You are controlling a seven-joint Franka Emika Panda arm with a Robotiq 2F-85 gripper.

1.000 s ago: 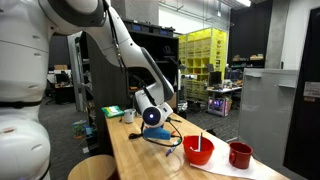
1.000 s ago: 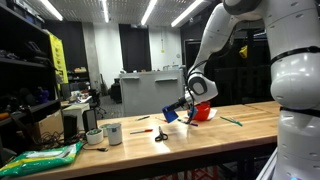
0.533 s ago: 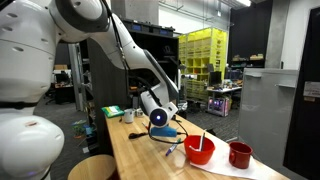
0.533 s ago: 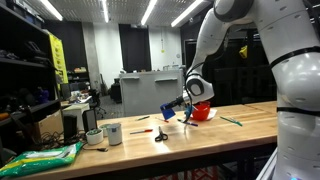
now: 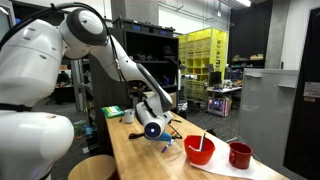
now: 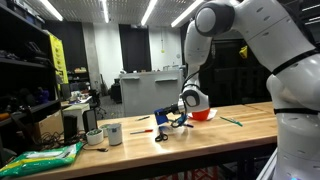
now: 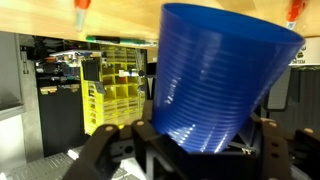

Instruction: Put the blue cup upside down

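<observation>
Cup (image 7: 215, 75), blue ribbed plastic, is clamped by its narrow end in the gripper (image 7: 190, 150), rim facing away from the wrist, just above the wooden table (image 5: 130, 152). Near the gripper stands a red bowl (image 5: 199, 150); beyond it, yellow shelving (image 5: 203, 55) under ceiling strip lights (image 6: 105, 10).

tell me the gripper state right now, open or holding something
Gripper: closed on the blue cup, holding it between its fingers.
</observation>
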